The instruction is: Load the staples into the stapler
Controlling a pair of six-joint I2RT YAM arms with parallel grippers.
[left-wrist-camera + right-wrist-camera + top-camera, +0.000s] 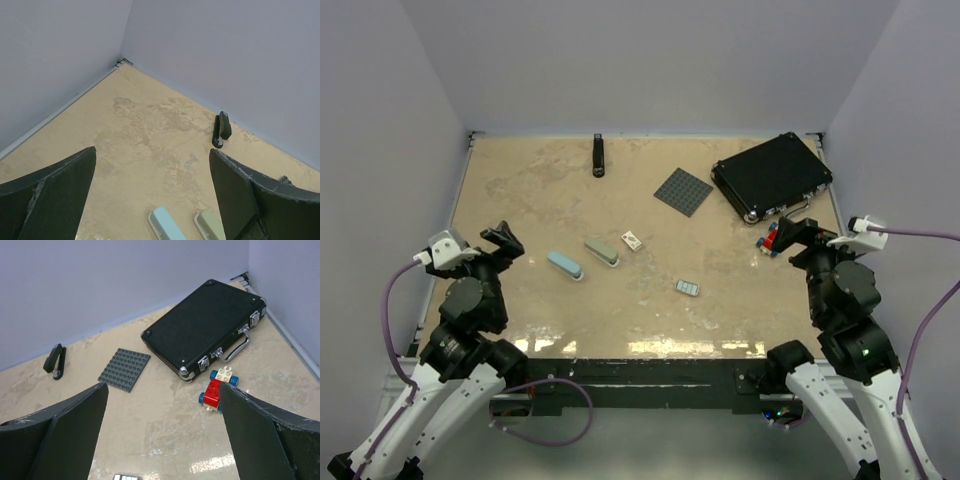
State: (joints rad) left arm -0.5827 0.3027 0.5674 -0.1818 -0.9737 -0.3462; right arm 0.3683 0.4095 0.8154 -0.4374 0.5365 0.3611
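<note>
At the near edge, the left hand [508, 245] is hovering over the left side of the tabletop [540, 190] with its 2 fingers [55, 195] spread wide and nothing between them. The right hand [795, 238] is hovering over the right side, equally wide open and gripping nothing. Between them, nearest the arms, the small grey-blue tray [687, 288] of staples is lying flat, right of centre and well apart from both hands. A little farther back, the 2 small staplers are lying side by side, close but not touching: the pale blue one [564, 264] on the left and the grey-green one on the right. Just beyond the grey-green stapler, the tiny white box [632, 240] is resting flat. A red, white and blue toy brick car [216, 389] is sitting just ahead of the right hand. Farther back, a grey studded baseplate [683, 191] is lying beside a closed black case [772, 176], and a slim black stapler [599, 155] is sitting near the back wall.
</note>
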